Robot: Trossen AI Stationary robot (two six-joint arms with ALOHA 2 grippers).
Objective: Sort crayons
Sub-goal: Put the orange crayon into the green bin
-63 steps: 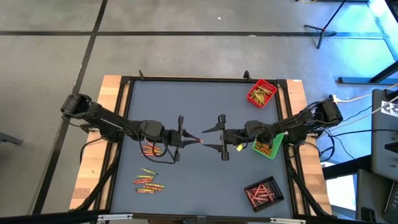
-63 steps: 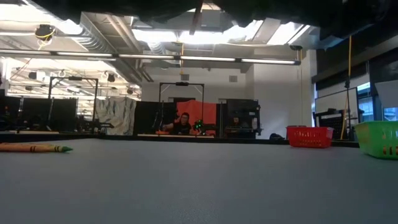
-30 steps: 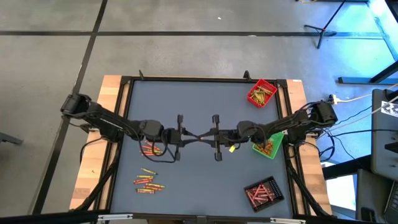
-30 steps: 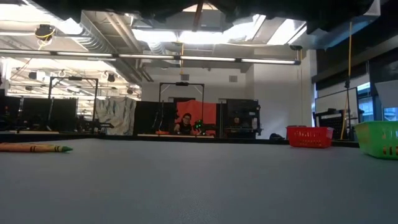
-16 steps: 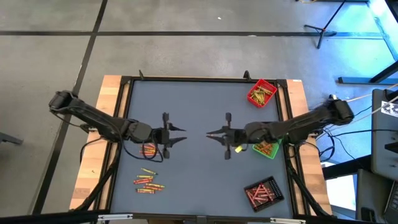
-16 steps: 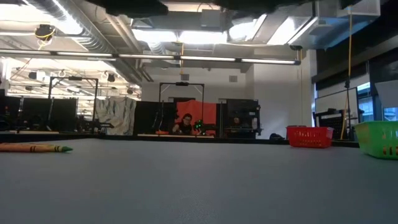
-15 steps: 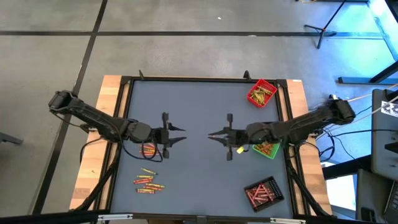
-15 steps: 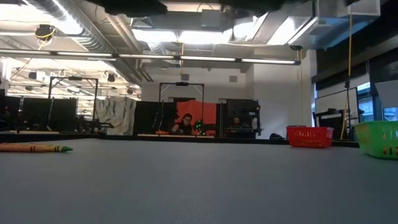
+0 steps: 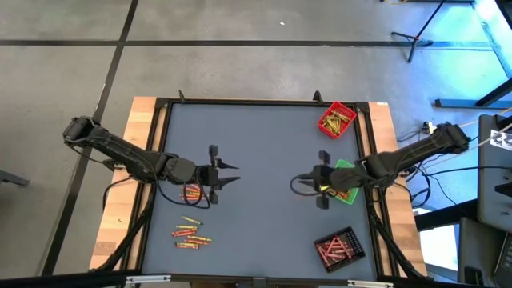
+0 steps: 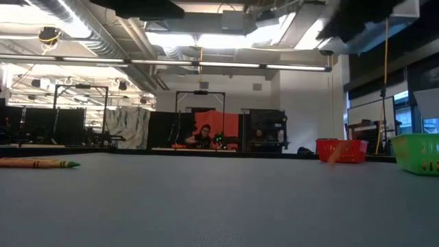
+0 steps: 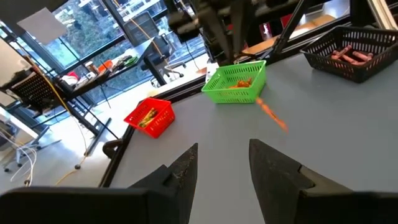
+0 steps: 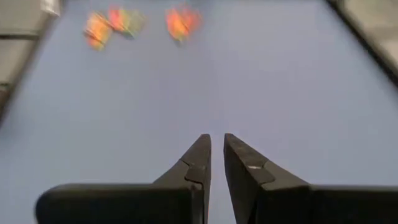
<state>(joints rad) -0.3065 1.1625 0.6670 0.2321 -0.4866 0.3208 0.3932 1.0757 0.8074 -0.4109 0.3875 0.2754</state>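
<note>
The right gripper (image 9: pixel 306 184) is held beside the green tray (image 9: pixel 349 183), fingers nearly together with nothing seen between them, while the left gripper (image 9: pixel 226 173) hangs with fingers parted near loose crayons (image 9: pixel 190 232) left unsorted on the tabletop (image 9: pixel 256 136).

Open table (image 9: pixel 256 128) centre between arms, crayons (image 9: pixel 190 232) front-left, trays (image 9: pixel 337 119) lining right edge

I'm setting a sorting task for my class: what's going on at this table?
Two robot arms are sorting crayons into trays. The left gripper hangs open over the table, near the loose crayons. The right gripper, fingers together, is beside the green tray. An orange crayon shows near it, held or dropped is unclear.
</note>
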